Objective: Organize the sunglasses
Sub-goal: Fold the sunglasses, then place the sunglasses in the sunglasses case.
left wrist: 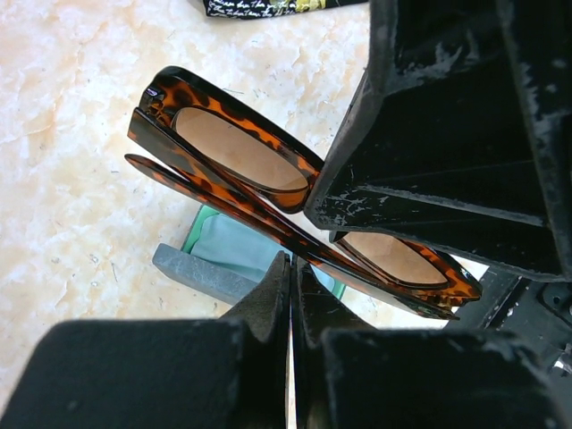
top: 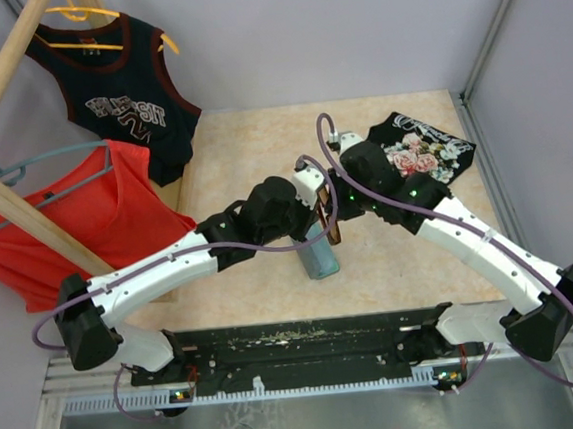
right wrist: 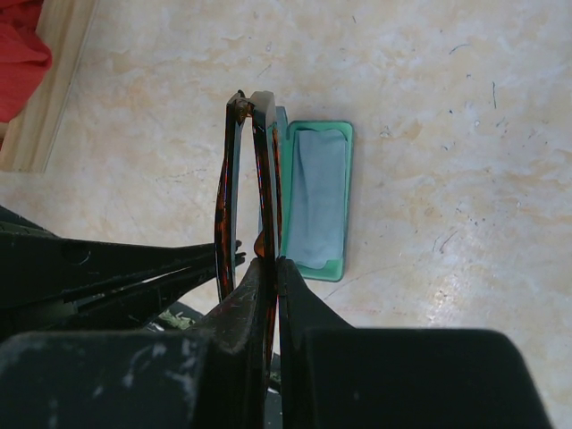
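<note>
Sunglasses [left wrist: 234,152]: folded, tortoiseshell-brown frame with brown lenses. They are held up off the table between the two arms, right over the open case.
Left gripper [left wrist: 290,273]: comes in from the left. Its fingers are pinched to a hairline, and the tips meet on the lower temple arm of the sunglasses.
Right gripper [right wrist: 273,268]: comes in from the right and is clenched on the frame near its middle. From the left wrist, one of its black fingers covers the bridge between the lenses.
How the sunglasses sit: from the right wrist they show edge-on, front and temple arms stacked close, running away from the fingers. From the left wrist they slant across the view, one lens clear and the other half hidden.
Case [right wrist: 322,126]: an oblong lying open on the table, grey outside and green-lined. It is below the sunglasses and just to one side of them, not touching.
Cloth [right wrist: 319,197]: pale blue, lying flat inside the case and filling most of it.
Table [right wrist: 447,107]: a mottled beige, marble-look top.
Black printed garment [top: 427,152]: folded with a floral pattern, at the far right of the table behind the right arm.
Far left: a red top [top: 115,204] and a black jersey [top: 121,98] hang on hangers from a wooden rack [top: 3,69], well apart from the case.
</note>
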You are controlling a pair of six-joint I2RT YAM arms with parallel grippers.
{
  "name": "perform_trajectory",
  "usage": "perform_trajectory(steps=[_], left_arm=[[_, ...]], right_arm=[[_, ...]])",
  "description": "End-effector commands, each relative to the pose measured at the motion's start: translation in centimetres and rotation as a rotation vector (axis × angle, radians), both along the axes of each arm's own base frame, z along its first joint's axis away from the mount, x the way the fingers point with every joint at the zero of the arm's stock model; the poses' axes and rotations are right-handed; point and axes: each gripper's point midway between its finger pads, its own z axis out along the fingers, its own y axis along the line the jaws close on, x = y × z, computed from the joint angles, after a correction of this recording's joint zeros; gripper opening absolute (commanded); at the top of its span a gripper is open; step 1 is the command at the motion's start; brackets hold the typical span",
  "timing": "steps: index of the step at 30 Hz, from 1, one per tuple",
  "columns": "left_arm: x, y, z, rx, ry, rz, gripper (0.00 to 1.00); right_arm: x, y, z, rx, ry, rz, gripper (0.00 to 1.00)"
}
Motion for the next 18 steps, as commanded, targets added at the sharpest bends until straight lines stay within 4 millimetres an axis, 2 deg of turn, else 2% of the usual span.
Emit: perform_trajectory(steps=[1,4,8,13,18], left_arm=[[-0.1,-1.0,1.7,-0.05,-0.016,-0.02,0.0],[-0.2,0.1,2.2,-0.068,-0.013,0.02,0.02],[-0.3,2.8,1.6,-0.074,-0.015,0.097,0.2],[0.1,5.5,-1.0,-0.117,0.057,0.223,0.4],[0.7,5.8,-3.8,-0.191,0.184,0.379,0.56]], right_arm=[[-0.1,0.8,2.7,0.109,-0.077,0.017,0.0],[0.7,-1.3,2.7,0.075,-0.117,-0.09,0.0],[1.2,-3.7,1.3,0.035,-0.105,-0.166,0.0],[1.2,-4.8,-2.4,0.009,-0.026,-0.178,0.0],[1.2,-5.2,-5.1,0.033,0.021,-0.195,0.0]])
